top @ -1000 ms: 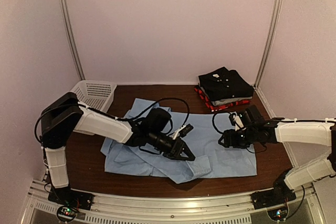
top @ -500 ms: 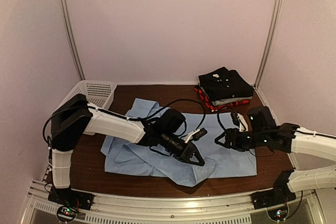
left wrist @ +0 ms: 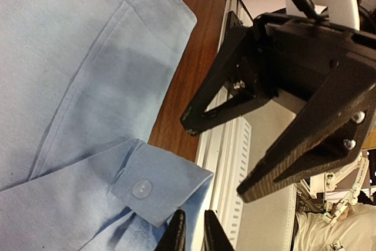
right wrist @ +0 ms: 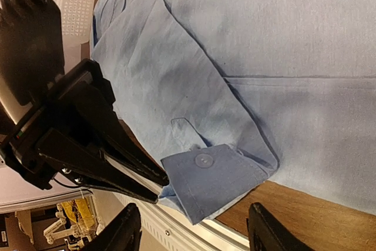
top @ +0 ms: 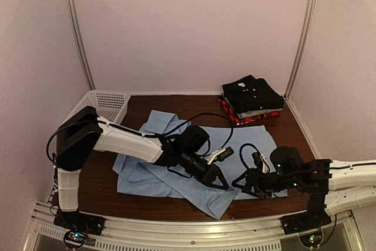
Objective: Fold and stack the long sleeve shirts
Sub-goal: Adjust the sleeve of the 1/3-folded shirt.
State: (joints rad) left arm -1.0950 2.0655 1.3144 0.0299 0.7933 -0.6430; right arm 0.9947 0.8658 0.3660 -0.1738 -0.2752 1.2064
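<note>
At the near table [top: 100,187] edge, the left gripper [top: 225,185] is clamped on the buttoned cuff [right wrist: 205,177] of the light blue shirt [top: 252,151]. The right gripper [top: 238,183] stands just beside it, spread wide and empty. Mid-table, the shirt body lies spread out with the sleeve across it.

Judgement: the cloth is thin, limp and light and will drape and slide. The doubled cuff and seams are the sound holds.

In the far right corner sits the folded stack [top: 251,99], black on top. At far left is the white basket [top: 106,103].

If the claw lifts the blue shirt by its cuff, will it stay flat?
Probably not: the blue shirt lies wrinkled and folded over itself, so it's likely floppy. The cuff looks doubled, with a button, so maybe stiffer.
</note>
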